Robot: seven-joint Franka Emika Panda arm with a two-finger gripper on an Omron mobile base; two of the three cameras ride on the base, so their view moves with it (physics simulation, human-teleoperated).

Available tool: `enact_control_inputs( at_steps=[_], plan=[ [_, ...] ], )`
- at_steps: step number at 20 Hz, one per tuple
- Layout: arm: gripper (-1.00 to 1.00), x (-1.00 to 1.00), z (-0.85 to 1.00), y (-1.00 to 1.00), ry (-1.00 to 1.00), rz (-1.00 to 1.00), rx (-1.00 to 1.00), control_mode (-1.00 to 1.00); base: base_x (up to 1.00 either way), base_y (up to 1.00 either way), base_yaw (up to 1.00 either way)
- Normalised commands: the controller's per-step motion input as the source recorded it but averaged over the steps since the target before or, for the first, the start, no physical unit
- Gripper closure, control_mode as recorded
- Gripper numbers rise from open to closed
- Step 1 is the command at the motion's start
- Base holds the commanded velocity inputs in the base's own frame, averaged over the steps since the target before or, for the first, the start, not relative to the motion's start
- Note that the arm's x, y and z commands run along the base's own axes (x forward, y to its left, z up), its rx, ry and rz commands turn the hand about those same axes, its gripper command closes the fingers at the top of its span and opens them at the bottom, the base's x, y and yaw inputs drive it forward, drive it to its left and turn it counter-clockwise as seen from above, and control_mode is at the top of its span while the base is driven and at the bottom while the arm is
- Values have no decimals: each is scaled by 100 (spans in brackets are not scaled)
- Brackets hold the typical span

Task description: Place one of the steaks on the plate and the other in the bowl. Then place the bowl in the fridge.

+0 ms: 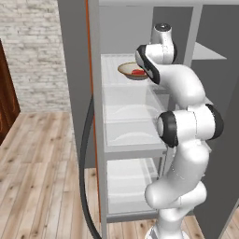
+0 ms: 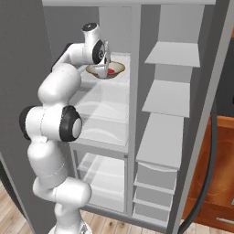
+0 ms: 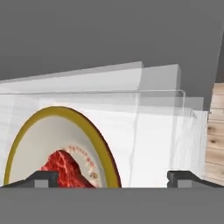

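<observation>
I see the bowl (image 1: 133, 71) resting on the top translucent shelf (image 1: 112, 63) of the open fridge (image 1: 95, 140), in the left compartment, toward the shelf's front edge. The deep red steak (image 1: 137, 72) lies inside the bowl, touching its speckled floor.

From the right base view, the bowl (image 2: 106, 70) sits just beside the central divider of the fridge (image 2: 135, 105), with the steak (image 2: 111, 71) toward its right side. My arm reaches in from the left and the pincer (image 2: 107, 54) hangs just above the bowl's near rim, its pale fingers pointing down toward it.

In the hand view, the pincer (image 3: 113, 178) is released: the two dark fingertips (image 3: 41, 178) stand wide apart at the bottom, with nothing pinched between them. The bowl (image 3: 57, 131) fills the lower left, its yellow-tan rim arching up between the tips and passing closer to the left one. The steak (image 3: 65, 168) shows just beside the left fingertip, inside the rim. The right fingertip is well clear of the bowl, over the pale shelf (image 3: 148, 131). I cannot tell whether the left tip touches the bowl's rim or merely sits in front of it.
</observation>
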Motion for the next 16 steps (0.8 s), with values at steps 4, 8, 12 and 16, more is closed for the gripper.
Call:
enact_control_inputs(
  at_steps=[4,8,12,16],
  plan=[
    [-100,-93,0,-2,-6,2,0,-100,0,0,0],
    [-100,-94,0,0,0,6,0,-100,0,0,0],
    [-100,-96,-25,0,1,7,0,-100,0,0,0],
    [-100,-15,-58,-15,13,3,0,-100,0,0,0]
  ],
)
